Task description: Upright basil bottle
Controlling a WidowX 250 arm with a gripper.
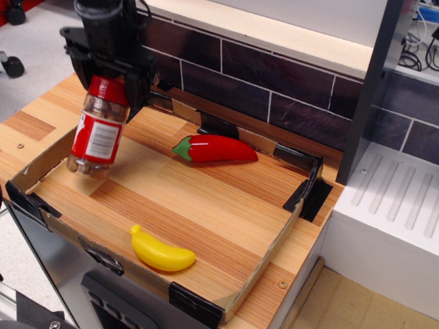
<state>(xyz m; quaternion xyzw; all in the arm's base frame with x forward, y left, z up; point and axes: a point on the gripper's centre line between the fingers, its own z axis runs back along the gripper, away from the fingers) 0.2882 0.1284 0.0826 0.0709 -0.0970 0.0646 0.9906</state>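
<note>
The basil bottle (98, 133) is a clear jar with a red cap, a red-and-white label and brownish contents. My black gripper (108, 86) is shut on its red cap and holds it nearly upright, cap up, slightly tilted. Its base hangs just above the wooden tray floor near the left wall; I cannot tell if it touches.
A red toy pepper (216, 148) lies in the tray's middle back. A yellow toy banana (161, 252) lies near the front edge. The tray (274, 240) has low cardboard walls with black corner clips. A dark tiled wall stands behind, a white unit (391, 205) to the right.
</note>
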